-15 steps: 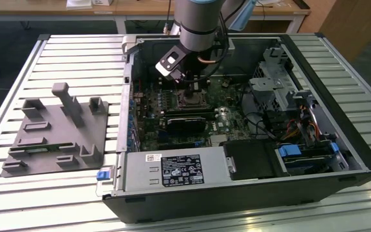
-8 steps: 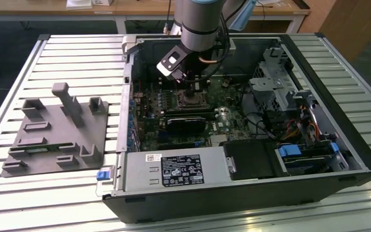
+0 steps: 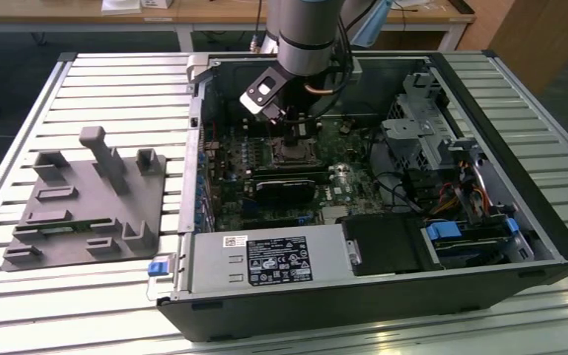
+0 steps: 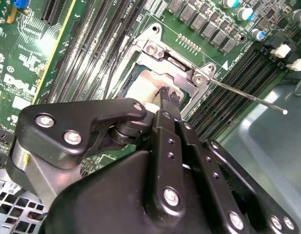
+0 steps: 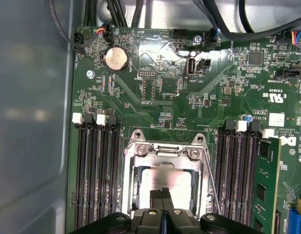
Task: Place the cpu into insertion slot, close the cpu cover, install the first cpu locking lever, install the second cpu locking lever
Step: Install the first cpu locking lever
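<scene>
The black two-finger claw [image 5: 162,197], closed on nothing, tips over the silver-grey square cpu [image 5: 166,181] seated in the dark-framed insertion slot [image 5: 136,192], with the silver windowed cpu cover [image 5: 166,155] seemingly down and the thin wire locking lever [image 4: 243,95] apparently unlatched.

A slatted metal worktable [image 3: 116,81] is catching bright light, while a pale wooden desk [image 3: 47,13] and wooden cabinet [image 3: 531,29] are standing behind on dark floor [image 3: 86,41].
</scene>
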Controlling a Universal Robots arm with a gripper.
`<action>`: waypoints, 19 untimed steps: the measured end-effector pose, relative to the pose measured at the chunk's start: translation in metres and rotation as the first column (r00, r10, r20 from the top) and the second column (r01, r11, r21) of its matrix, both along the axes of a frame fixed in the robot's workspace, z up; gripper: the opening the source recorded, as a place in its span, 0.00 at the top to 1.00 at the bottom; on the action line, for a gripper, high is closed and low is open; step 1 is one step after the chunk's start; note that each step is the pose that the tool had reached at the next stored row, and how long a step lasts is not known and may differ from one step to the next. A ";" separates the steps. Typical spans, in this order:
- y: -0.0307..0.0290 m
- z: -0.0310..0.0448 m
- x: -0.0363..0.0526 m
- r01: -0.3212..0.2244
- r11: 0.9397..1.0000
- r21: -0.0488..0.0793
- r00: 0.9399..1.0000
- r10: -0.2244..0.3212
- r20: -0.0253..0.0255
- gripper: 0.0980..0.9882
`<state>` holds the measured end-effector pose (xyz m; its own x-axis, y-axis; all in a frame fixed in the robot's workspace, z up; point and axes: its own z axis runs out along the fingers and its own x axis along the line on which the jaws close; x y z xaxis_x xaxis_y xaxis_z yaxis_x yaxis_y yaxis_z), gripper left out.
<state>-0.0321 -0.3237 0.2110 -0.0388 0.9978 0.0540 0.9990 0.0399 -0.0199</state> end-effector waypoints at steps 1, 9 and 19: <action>0.0000 0.0013 0.0000 0.000 1.000 0.000 1.000 0.000 0.000 0.98; 0.0000 0.0205 0.0000 0.000 1.000 0.000 1.000 0.000 0.000 0.98; 0.0001 0.0514 0.0000 0.000 1.000 0.000 1.000 0.000 0.000 0.98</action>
